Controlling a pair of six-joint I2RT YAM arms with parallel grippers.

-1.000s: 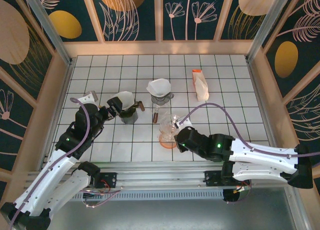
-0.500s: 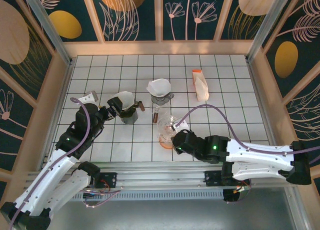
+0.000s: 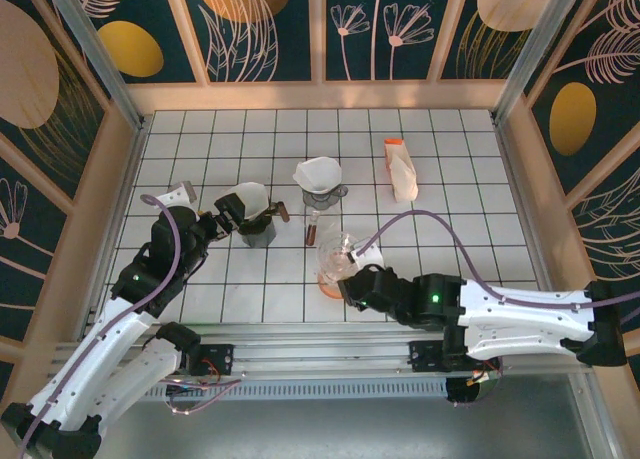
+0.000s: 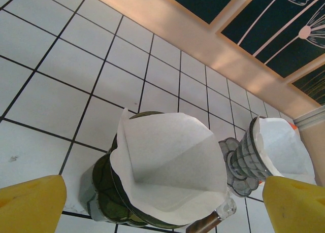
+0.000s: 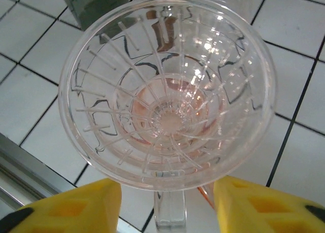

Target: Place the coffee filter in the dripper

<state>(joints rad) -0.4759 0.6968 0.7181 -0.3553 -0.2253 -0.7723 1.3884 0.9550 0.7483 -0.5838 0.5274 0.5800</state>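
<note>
Two yellow fingers (image 5: 66,207) of the right gripper (image 5: 166,195) have just sprung apart and now stand moderately open either side of the handle (image 5: 168,220) of the clear dripper (image 5: 167,106), not touching it. So that dripper is released, upright and empty on its orange base (image 3: 330,285) near the front edge of the table (image 3: 450,229). Farther out, the left gripper (image 3: 226,217) hangs spread wide just short of the dark green dripper (image 4: 99,192), where a white coffee filter (image 4: 172,162) sits. Beyond it a grey dripper (image 4: 242,159) holds a second filter (image 4: 282,141), with the filter pack (image 3: 400,169) farthest back; I judge a filter must next be brought to the clear one.
</note>
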